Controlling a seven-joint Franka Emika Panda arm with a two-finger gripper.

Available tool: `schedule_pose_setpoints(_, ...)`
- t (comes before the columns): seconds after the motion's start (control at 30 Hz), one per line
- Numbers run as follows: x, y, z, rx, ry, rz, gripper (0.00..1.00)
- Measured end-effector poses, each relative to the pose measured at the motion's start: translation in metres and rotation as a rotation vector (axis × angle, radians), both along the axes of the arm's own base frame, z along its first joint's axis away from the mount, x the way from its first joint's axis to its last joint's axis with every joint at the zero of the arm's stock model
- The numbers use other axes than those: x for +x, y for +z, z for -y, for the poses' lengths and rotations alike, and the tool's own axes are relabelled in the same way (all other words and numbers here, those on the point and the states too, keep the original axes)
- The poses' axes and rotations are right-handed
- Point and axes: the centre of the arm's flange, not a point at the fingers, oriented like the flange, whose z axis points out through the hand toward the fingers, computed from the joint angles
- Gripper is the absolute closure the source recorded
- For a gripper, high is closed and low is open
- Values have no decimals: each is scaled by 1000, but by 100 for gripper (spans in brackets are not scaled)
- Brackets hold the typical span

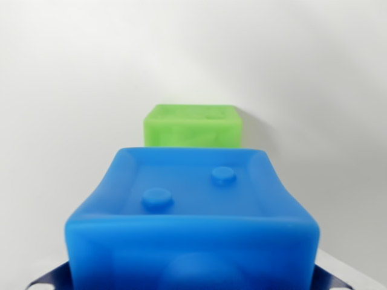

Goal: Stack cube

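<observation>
The end effector [193, 284] shows only as dark blue finger parts at the bottom corners of the wrist view, one on each side of the blue cube [192, 217]. The cube fills the lower half of the picture and sits between those parts, so I judge that the end effector is grasping the blue cube, though the contact itself lies hidden below the frame.

In the wrist view the blue cube is nearest the camera, its face with two round studs and a raised rim turned toward the lens. Beyond it, farther off and midway between the wrist view's left and right edges, stands the green cube [192, 125] on the white surface [72, 90]. It looks upright and square to the camera, well apart from the blue one, with a soft shadow on its right. Nothing else shows on the surface.

The step in hand appears to be carrying the blue cube to the green one. To do it well, the arm should bring the blue cube directly above the green cube, keep the faces parallel and the edges aligned, then descend slowly. Let go only once the blue cube rests flat; an early drop or an offset could tip it or nudge the green cube aside.
</observation>
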Motion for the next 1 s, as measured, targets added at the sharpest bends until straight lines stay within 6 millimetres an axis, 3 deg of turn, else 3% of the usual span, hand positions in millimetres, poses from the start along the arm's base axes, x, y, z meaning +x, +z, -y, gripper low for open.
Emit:
schedule_pose_setpoints(0.47,-1,-29,0,1,0,-1,100)
schedule_pose_setpoints(1.0,-1,-47,0,1,0,-1,100)
